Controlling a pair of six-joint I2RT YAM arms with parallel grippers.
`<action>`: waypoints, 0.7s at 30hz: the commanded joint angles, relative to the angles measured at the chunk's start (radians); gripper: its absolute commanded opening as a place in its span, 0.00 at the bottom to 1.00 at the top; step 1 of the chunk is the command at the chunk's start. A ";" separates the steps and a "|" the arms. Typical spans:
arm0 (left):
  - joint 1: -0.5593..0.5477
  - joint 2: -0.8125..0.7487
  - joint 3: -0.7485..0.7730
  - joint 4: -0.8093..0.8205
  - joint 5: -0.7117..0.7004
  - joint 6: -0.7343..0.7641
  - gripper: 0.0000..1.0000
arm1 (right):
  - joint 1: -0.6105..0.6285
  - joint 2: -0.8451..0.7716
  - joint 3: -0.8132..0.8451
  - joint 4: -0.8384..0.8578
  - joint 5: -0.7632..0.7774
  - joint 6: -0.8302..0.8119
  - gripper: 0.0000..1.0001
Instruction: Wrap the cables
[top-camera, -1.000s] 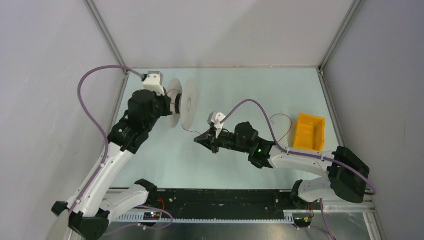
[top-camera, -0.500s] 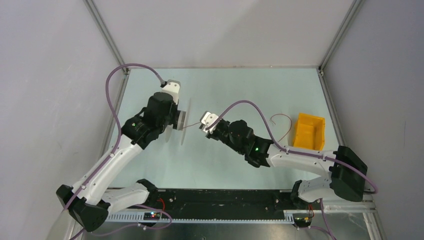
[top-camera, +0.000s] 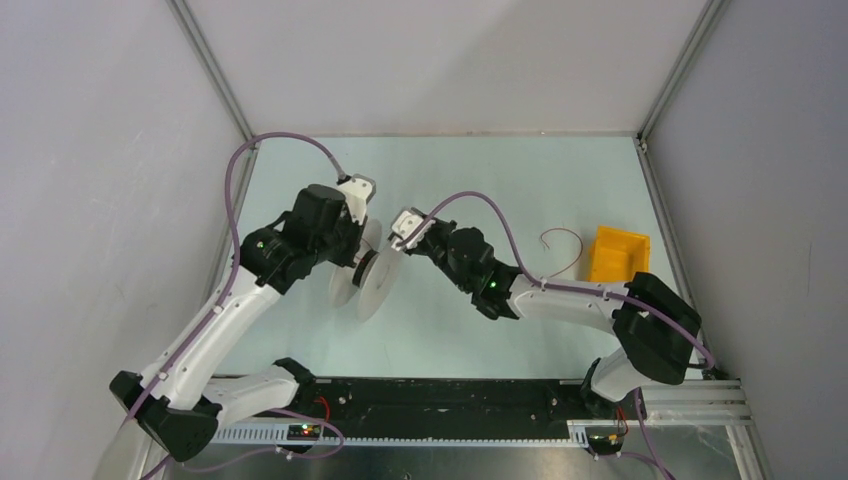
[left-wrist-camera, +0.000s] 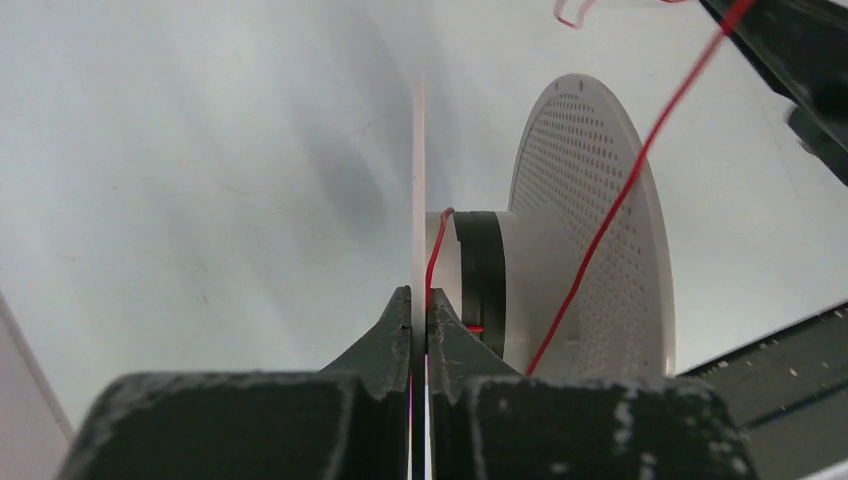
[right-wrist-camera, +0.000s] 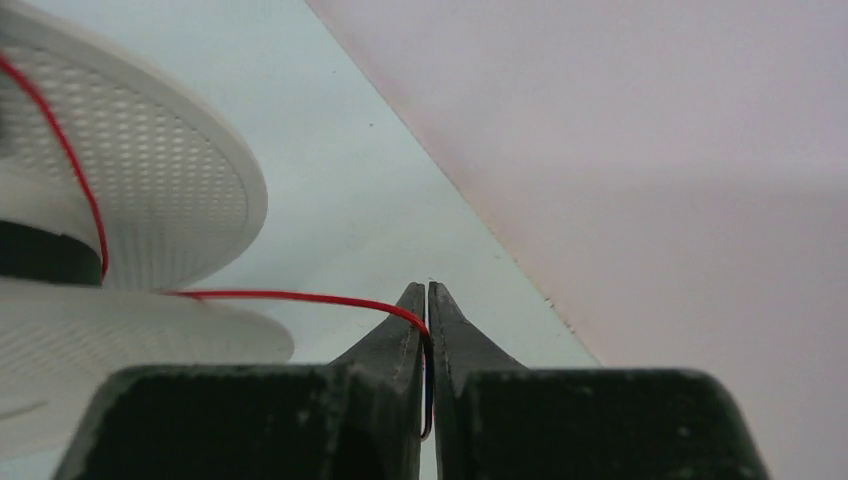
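The red wire (right-wrist-camera: 290, 295) ran taut from the spool (left-wrist-camera: 570, 180) to your right pincer (right-wrist-camera: 428, 310), pinched shut on it. Your left pincer (left-wrist-camera: 420, 320) was clamped on the spool's thin flange (left-wrist-camera: 418, 180). Light, steady tension looked wise, guiding each turn between the flanges.

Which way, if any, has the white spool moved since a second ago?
Yes. The white spool, held by the left gripper, came toward the near edge of the table: from farther back than the yellow bin to level with its near end.
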 joint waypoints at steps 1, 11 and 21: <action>-0.001 -0.032 0.063 -0.011 0.107 0.017 0.00 | -0.061 -0.053 0.050 -0.081 -0.124 0.153 0.06; 0.067 -0.055 0.150 -0.033 0.172 -0.074 0.00 | -0.277 -0.036 0.026 -0.221 -0.766 0.535 0.00; 0.179 -0.101 0.187 -0.030 0.308 -0.129 0.00 | -0.383 0.092 0.017 -0.046 -1.273 0.763 0.06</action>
